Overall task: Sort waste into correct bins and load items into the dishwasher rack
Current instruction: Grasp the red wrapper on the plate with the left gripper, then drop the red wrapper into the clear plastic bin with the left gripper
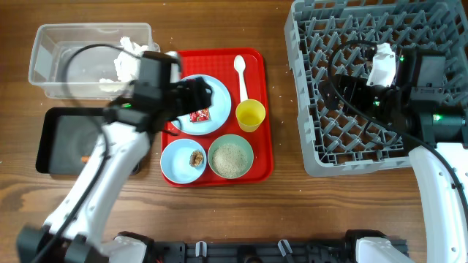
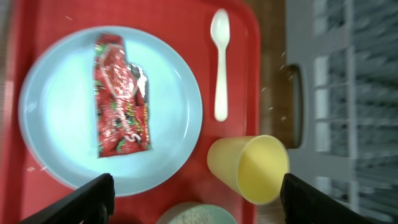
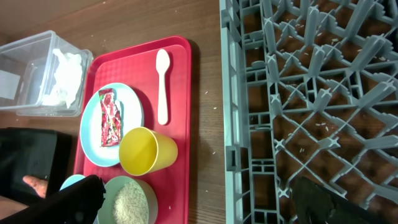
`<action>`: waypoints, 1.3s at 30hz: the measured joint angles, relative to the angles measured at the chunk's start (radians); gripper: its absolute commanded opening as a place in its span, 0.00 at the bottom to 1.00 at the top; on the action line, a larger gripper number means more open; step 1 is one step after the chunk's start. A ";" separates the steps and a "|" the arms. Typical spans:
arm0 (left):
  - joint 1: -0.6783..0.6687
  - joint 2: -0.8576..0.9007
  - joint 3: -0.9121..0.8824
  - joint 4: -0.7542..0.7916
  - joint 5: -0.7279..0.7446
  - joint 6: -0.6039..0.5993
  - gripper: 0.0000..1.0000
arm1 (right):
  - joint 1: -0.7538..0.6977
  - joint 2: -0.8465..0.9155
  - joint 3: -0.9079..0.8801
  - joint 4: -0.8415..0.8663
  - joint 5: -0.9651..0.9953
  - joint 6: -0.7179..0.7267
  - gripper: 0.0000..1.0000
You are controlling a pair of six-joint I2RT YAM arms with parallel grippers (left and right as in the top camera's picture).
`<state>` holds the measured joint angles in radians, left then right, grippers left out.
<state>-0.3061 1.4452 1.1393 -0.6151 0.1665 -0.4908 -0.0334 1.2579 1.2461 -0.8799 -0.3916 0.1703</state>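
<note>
Left wrist view, left gripper (image 2: 198,186) wide open, empty, over wrapper (image 2: 121,102) lying lengthwise on plate (image 2: 59,124), spoon (image 2: 220,62) parallel alongside, cup (image 2: 255,168) near.

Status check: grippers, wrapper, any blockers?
Left gripper open, empty, over the wrapper on the plate. Right gripper open, empty, over the rack. Nothing covering the wrapper.

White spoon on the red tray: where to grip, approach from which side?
Take the white spoon by mid-handle, straight from above, closing across its narrow width. It lies flat on the red tray, bowl end away from the yellow cup; the handle tip is close to the cup, so mid-handle probably leaves more room.
</note>
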 measured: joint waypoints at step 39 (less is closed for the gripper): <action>0.029 0.309 0.553 -0.321 -0.375 0.106 0.04 | 0.000 0.000 0.000 -0.002 0.000 0.000 1.00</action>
<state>-0.2775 1.7542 1.6924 -0.9363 -0.2081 -0.3851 -0.0334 1.2579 1.2461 -0.8822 -0.3916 0.1703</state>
